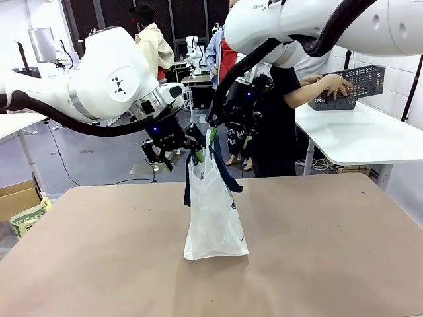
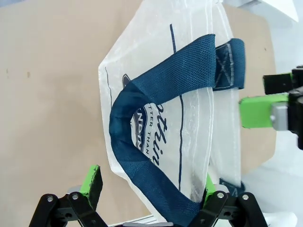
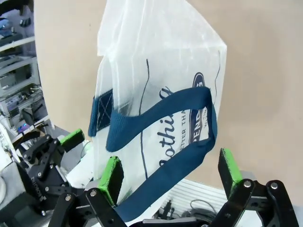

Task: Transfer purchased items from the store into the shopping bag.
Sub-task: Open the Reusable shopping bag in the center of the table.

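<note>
The shopping bag (image 1: pixel 215 218) stands upright in the middle of the brown table (image 1: pixel 99 251), translucent white with navy strap handles and a round navy logo. My left gripper (image 1: pixel 197 150) hovers at the bag's top left and my right gripper (image 1: pixel 229 139) at its top right. In the left wrist view the left gripper (image 2: pixel 150 189) is open, with one navy strap (image 2: pixel 161 80) looping between its green pads. The right gripper (image 3: pixel 170 177) is open too, the other strap (image 3: pixel 156 111) running between its fingers. The purchased items are out of view.
A person stands behind the table with a hand (image 1: pixel 334 84) at a dark grey mesh basket (image 1: pixel 357 82) on a white side table (image 1: pixel 357 135) at the right. A cardboard box (image 1: pixel 16 198) sits on the floor at the left.
</note>
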Tool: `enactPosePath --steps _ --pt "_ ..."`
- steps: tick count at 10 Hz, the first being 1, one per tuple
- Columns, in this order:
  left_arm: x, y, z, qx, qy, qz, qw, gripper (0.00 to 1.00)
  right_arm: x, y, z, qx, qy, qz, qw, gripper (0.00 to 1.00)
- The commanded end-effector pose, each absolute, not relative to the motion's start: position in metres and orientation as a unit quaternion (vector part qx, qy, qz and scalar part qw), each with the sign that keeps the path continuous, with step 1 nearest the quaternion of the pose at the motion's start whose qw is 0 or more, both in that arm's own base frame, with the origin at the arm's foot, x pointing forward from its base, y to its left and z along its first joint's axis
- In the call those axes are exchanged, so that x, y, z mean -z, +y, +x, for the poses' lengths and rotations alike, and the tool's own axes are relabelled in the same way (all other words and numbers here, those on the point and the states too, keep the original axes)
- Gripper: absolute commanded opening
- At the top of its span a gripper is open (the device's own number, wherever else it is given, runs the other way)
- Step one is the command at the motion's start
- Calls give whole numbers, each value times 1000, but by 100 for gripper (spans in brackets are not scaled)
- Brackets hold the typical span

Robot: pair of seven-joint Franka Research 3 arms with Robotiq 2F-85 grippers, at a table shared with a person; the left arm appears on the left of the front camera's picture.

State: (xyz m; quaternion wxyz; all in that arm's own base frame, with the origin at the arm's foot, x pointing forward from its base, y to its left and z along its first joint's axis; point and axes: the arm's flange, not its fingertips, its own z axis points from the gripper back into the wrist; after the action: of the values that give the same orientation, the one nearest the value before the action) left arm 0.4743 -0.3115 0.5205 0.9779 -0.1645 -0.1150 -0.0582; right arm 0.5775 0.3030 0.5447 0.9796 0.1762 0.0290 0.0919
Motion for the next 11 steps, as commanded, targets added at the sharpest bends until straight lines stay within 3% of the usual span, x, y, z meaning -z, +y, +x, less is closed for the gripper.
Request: enactPosePath --steps 1,11 --pt "-525 -310 473 62 -113 -159 979 100 -547 310 591 -99 6 178 979 100" --pt "-524 -308 474 62 -111 -160 979 100 -550 320 600 -116 18 183 976 100"
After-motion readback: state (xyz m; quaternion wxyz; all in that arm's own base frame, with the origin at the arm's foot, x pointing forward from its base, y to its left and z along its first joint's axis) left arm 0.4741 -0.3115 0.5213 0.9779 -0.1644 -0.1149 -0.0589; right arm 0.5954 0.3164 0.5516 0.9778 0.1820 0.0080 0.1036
